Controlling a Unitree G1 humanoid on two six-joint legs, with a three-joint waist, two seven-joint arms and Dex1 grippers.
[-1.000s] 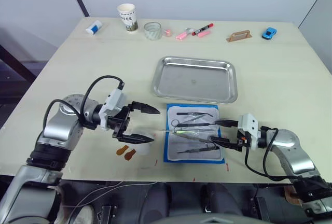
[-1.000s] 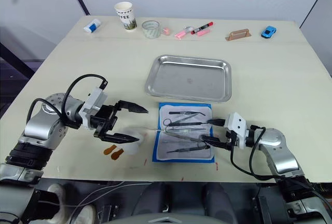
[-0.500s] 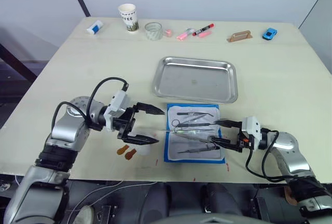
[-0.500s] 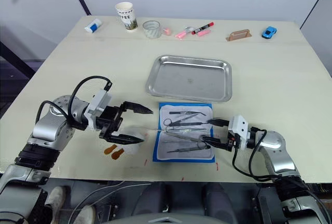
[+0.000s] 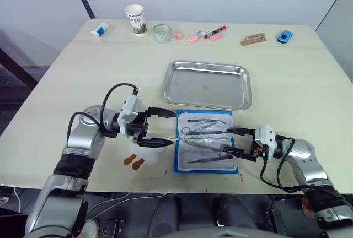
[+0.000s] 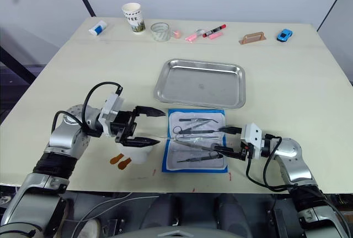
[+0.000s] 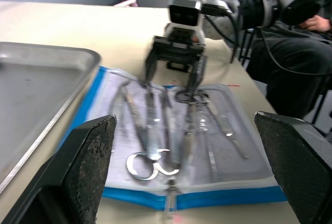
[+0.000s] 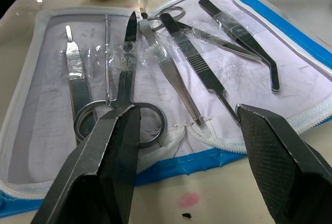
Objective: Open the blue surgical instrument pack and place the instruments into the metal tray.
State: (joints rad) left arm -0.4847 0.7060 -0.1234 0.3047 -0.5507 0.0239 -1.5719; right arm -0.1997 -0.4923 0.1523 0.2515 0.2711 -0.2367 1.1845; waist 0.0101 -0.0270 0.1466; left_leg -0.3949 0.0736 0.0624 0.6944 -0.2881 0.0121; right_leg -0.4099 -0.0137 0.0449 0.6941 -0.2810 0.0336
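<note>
**What I cannot make out**

Through my left wrist camera, the metal tray (image 7: 36,79) runs off the picture's edge, so I see one corner of it. My own left fingers (image 7: 83,167) are cut off at the bottom edge. The instruments (image 7: 155,141) look soft and blurred there, but I can still tell one tool from another.

In my right wrist camera, the blue surgical instrument pack (image 8: 171,167) is clipped at its edges, and my right fingers (image 8: 280,156) cover its near border.
</note>
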